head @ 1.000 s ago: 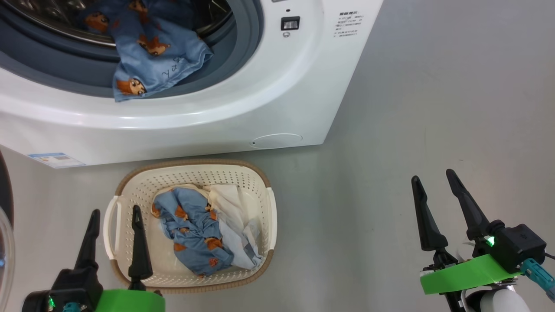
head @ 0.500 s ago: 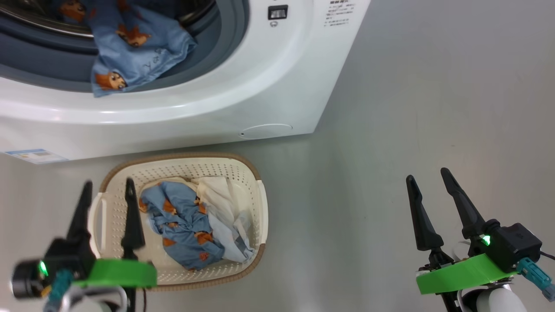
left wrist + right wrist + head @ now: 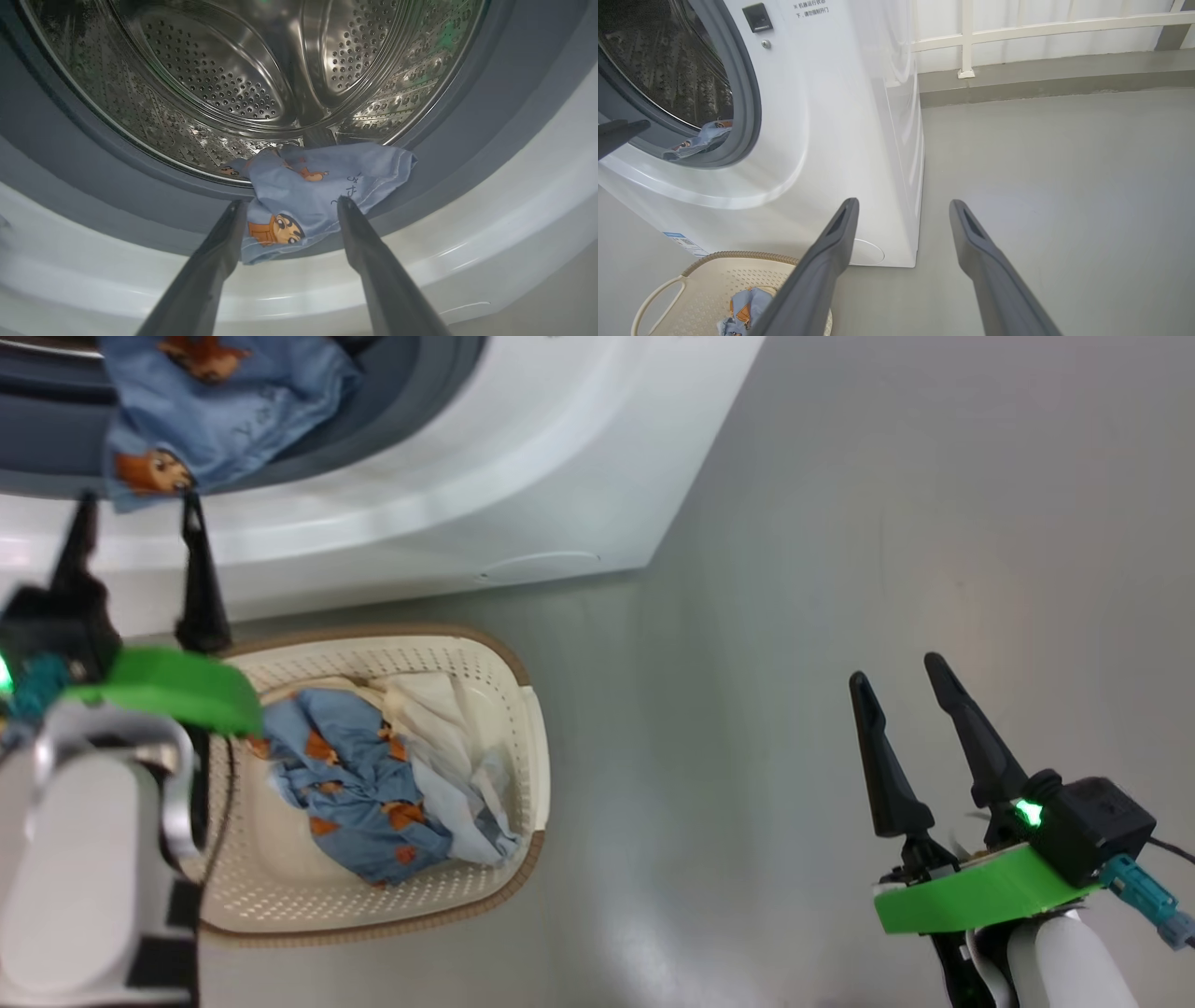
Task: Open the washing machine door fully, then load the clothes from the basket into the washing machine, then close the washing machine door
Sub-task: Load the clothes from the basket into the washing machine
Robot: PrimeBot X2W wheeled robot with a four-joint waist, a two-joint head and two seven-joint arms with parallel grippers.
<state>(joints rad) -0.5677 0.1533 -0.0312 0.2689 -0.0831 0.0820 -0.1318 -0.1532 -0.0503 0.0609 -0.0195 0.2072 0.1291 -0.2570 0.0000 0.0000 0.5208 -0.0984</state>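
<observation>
The washing machine (image 3: 448,476) stands with its mouth open, the steel drum (image 3: 261,70) bare inside and the grey gasket (image 3: 117,186) ringing it. On the grey floor (image 3: 840,523) just in front sits the basket (image 3: 448,644), holding a heap of clothes (image 3: 364,784), blue print over white and cream. One blue garment (image 3: 322,172) lies half in and half out of the machine, draped from the drum's edge across the gasket with its printed corner hanging toward the white front. The left hand (image 3: 289,203) is raised to that corner, fingers spread wide and empty, one on each side of the hanging fold. The right hand (image 3: 894,667) hovers well off to the side above the floor, likewise spread and holding nothing. The step looks to be tucking this garment fully in. To do it well, the left hand should take the fold where several layers bunch, lift it clear of the gasket instead of dragging across the rubber, carry it deep past the drum's edge, and let go only there, so nothing can slide back and be pinched when the door shuts.
</observation>
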